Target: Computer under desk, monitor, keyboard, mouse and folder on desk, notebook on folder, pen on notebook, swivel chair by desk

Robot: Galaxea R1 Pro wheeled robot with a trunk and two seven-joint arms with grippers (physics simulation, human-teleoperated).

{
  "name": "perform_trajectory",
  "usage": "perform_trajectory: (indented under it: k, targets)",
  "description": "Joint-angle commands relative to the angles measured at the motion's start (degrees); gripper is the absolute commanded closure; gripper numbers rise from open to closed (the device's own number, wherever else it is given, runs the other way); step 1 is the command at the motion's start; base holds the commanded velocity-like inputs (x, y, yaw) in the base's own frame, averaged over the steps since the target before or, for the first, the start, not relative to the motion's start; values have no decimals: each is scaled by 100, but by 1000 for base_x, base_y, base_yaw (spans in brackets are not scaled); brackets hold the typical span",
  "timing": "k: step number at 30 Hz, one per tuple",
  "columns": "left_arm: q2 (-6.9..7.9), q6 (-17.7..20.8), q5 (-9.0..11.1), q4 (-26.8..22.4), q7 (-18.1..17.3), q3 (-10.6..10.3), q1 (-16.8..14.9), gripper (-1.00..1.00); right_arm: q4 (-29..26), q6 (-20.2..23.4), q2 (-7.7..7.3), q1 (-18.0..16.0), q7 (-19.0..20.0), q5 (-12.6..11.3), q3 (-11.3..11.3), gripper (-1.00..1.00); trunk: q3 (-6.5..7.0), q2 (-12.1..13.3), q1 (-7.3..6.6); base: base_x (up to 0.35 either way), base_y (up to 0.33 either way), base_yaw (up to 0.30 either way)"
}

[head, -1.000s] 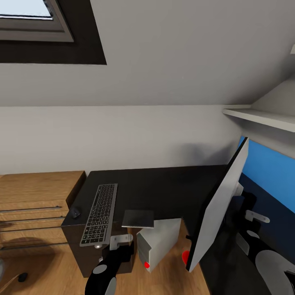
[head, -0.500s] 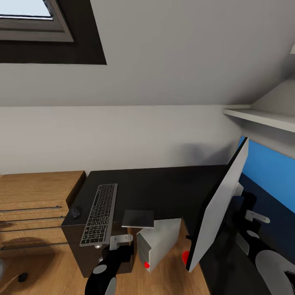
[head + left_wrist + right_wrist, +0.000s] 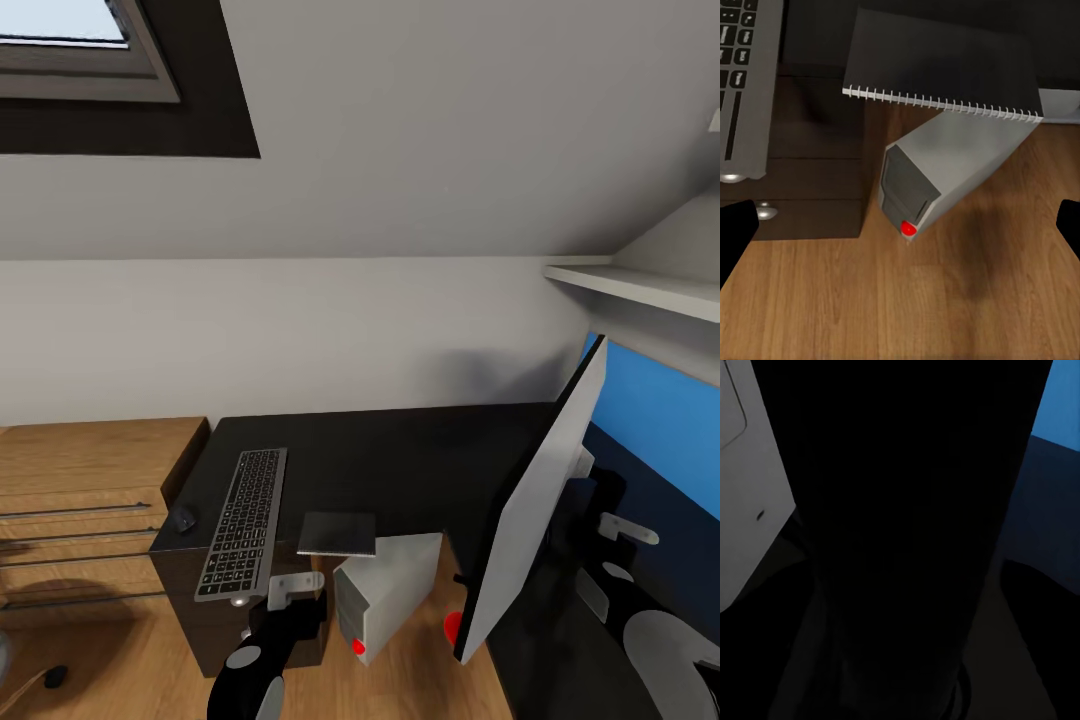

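The grey keyboard (image 3: 243, 522) lies on the black desk (image 3: 400, 460) near its left end, with the small dark mouse (image 3: 181, 518) beside it at the desk's corner. A spiral notebook (image 3: 338, 533) (image 3: 945, 64) overhangs the desk's front edge. Below it the grey computer (image 3: 385, 595) (image 3: 945, 169) stands on the floor. My left gripper (image 3: 292, 590) (image 3: 900, 232) hangs open above the floor in front of the computer. The monitor (image 3: 535, 520) tilts in the air at the right, white back facing me, and my right gripper (image 3: 625, 528) holds it. The folder and pen are out of view; the edge of the swivel chair shows at the lower left.
A wooden dresser (image 3: 90, 490) adjoins the desk's left side. A white shelf (image 3: 640, 285) juts out at the upper right and a window (image 3: 70, 40) sits at the top left. A small dark object (image 3: 55, 677) lies on the wooden floor.
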Motion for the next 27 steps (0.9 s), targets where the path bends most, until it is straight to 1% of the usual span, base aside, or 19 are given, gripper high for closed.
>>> perform_trajectory:
  k: [1,8,13,27]
  targets:
    - [2,18,61,-6,54,-11,-5,-100,5,-13,1,-6,-1,-14,27,100,-8,-6,1,0,0,0]
    - [2,18,61,-6,54,-4,-5,-100,5,-13,1,-6,-1,-12,27,100,-8,-6,1,-39,22,0]
    - [2,18,53,-6,55,5,-5,-100,5,-13,1,-6,-2,-16,27,100,-8,-6,1,-279,111,0]
    - [2,27,52,-7,58,7,-5,-100,5,-13,1,-6,-5,-16,27,100,-8,-6,1,-331,6,0]
